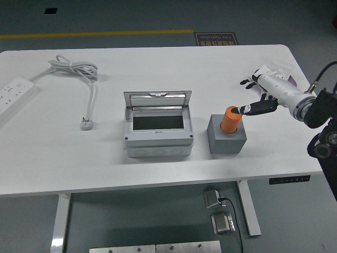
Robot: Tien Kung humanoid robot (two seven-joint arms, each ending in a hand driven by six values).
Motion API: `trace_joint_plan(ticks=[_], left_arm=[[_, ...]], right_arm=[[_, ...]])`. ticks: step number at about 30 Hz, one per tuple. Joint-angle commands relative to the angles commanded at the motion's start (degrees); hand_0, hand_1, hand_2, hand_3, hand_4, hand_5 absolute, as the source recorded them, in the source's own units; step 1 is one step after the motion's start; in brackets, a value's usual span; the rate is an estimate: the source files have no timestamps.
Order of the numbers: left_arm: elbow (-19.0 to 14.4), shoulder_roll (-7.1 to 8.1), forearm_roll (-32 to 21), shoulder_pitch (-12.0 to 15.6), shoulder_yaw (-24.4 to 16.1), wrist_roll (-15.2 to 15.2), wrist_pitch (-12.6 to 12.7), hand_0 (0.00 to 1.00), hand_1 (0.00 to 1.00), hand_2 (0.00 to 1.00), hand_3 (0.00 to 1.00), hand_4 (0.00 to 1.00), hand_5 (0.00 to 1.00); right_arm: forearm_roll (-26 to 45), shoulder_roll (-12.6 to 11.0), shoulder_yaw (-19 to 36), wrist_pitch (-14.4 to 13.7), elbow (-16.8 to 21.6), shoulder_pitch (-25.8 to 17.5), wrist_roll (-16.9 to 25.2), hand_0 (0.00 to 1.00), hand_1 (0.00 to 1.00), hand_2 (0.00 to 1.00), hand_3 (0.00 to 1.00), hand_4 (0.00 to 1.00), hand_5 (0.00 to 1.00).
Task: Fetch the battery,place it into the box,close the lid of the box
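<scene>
- From my head view I've got the white table [47,153] filling most of the shot, with grey-green floor beyond it and a yellow line [95,35] painted along the far side.
- Far left there's a white power strip [15,95], and its cable [79,71] loops toward the middle and ends in a plug [87,124] lying flat.
- Centre of the table: the grey box [158,138], lid [157,98] standing open at the far edge, dark inside.
- Just right of it sits a grey block [227,141] with the orange battery [230,120] standing upright in it.
- My right hand [260,95] comes in from the right, fingers spread and loose, nothing grasped; one fingertip [243,110] is right at the battery's top rim, touching or nearly, can't tell which.
- Some white and purple bits [281,74] lie behind the hand at the far right.
- Under the near edge I can see the table legs [248,208] and a pedal-like box [222,222] on the floor.
</scene>
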Motion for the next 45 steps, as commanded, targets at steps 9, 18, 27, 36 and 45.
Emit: trace_joint_plan(ticks=[9,18,27,36,45], left_arm=[[0.00,-0.27,0.48,-0.05,-0.18,-0.14,0.02,0.644,0.660,0.726,0.847,0.881,0.662],[0.00,-0.34,0.87,-0.02,-0.35,-0.24,0.00,0.644,0.660,0.725,0.846,0.883,0.662],[0.00,-0.46,1.05,-0.21,-0.41,-0.32,-0.05,0.644,0.660,0.724,0.846,0.884,0.662],[0.00,-0.48,1.20,-0.26,-0.45,-0.43,-0.11,0.643,0.659,0.724,0.845,0.885,0.661],[0.00,-0.51,1.22,-0.26,-0.37,-0.52,-0.14,0.643,0.660,0.724,0.845,0.885,0.661]], right_arm=[[16.94,6.22,-4.80,-17.10,-9.73,-1.83,17.07,0.293,0.480,0.815,0.863,0.998,0.693],[30.49,8.06,-4.45,-33.06,-14.79,-1.98,33.25,0.552,0.542,0.737,0.794,0.998,0.998],[31.74,7.90,-4.33,-36.90,-16.19,-1.95,37.58,0.627,0.547,0.730,0.800,0.998,0.998],[32.69,8.49,-5.37,-37.76,-20.70,-2.04,39.19,0.637,0.552,0.702,0.747,0.998,0.998],[35.52,9.19,-7.53,-38.93,-25.39,-1.79,41.00,0.558,0.526,0.642,0.681,0.998,0.875]])
